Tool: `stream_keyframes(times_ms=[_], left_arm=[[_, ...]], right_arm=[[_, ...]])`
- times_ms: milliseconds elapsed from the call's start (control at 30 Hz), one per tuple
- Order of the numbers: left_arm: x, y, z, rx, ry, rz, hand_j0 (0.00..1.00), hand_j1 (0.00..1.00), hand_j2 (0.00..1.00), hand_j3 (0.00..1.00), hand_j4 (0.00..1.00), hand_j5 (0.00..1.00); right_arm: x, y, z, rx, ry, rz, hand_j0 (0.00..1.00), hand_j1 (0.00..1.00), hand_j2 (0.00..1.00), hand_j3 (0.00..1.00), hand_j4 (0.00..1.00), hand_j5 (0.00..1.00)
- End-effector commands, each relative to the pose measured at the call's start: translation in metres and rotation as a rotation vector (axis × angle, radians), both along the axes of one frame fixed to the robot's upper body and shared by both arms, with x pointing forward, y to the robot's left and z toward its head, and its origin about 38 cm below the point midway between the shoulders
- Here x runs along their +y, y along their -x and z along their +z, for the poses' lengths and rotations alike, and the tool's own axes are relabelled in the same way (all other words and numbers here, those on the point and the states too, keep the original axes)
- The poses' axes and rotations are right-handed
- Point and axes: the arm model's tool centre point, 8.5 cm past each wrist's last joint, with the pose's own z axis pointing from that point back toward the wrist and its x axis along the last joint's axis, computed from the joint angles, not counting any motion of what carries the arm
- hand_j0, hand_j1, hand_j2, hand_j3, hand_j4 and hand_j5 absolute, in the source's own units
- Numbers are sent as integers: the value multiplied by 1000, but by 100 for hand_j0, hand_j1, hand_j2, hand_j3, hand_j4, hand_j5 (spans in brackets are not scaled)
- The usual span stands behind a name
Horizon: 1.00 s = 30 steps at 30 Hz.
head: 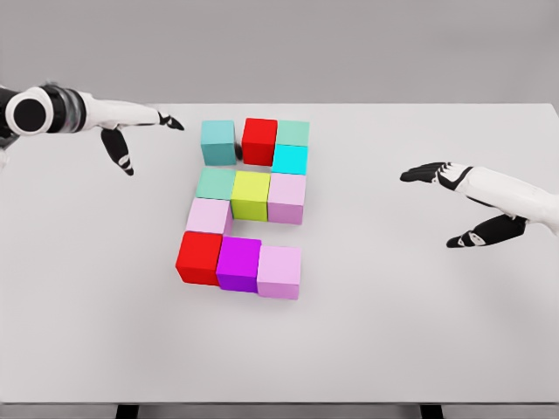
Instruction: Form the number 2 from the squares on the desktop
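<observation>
Left hand (140, 131) hangs over the counter (419, 332) at upper left, fingers spread & relaxed, holding nothing; its fingertip points toward the teal cube (217, 142) but stays clear of it.

Blocks sit mid-counter, already reading as a 2. Top row L to R: teal cube, red cube (259, 140), mint cube (293, 133), w/ a cyan cube (290, 160) just below the mint one as the right-side drop. Teal cube looks slightly apart from red, small dark gap betw them. Middle row: green-teal cube (216, 182), yellow-green cube (251, 195), pale pink cube (286, 198), touching. Below at left a light pink cube (208, 216) forms the left-side drop. Bottom row: second red cube (199, 257), magenta cube (238, 264), lilac cube (279, 271), touching.

Right hand (467, 205) hovers well apart from the blocks at the right, fingers extended & loose, thumb down, nothing held.

Judgement: build looks nearly or fully done; step in hand seems to be final tidy-up or pull-back. Next move, if any, prob calls for the left hand to nudge the teal cube rightward flush vs red, pushing gently so the top row doesn't shift. Otherwise both arms just retreat w/o brushing the figure.
</observation>
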Motion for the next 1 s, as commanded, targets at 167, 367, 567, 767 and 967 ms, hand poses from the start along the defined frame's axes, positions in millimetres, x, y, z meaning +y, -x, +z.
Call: stream_keyframes(times_ms=[167, 367, 567, 767, 967], left_arm=[[-7, 0, -9, 14, -21, -16, 100, 100, 100, 100, 100, 100], [-16, -9, -20, 12, -73, -17, 100, 100, 100, 100, 100, 100], [-20, -9, -22, 11, -85, -27, 100, 100, 100, 100, 100, 100], [-25, -6, -29, 25, -100, -49, 100, 100, 100, 100, 100, 100], [-31, -6, -30, 26, -97, -58, 100, 100, 100, 100, 100, 100]], right_arm=[[2, 0, 1, 1, -4, 4, 100, 100, 100, 100, 100, 100], [1, 2, -4, 13, -1, 3, 100, 100, 100, 100, 100, 100], [2, 2, -3, 10, -2, 6, 100, 100, 100, 100, 100, 100], [5, 3, -3, 9, -3, 13, 100, 100, 100, 100, 100, 100], [5, 3, -3, 8, -1, 14, 100, 100, 100, 100, 100, 100]])
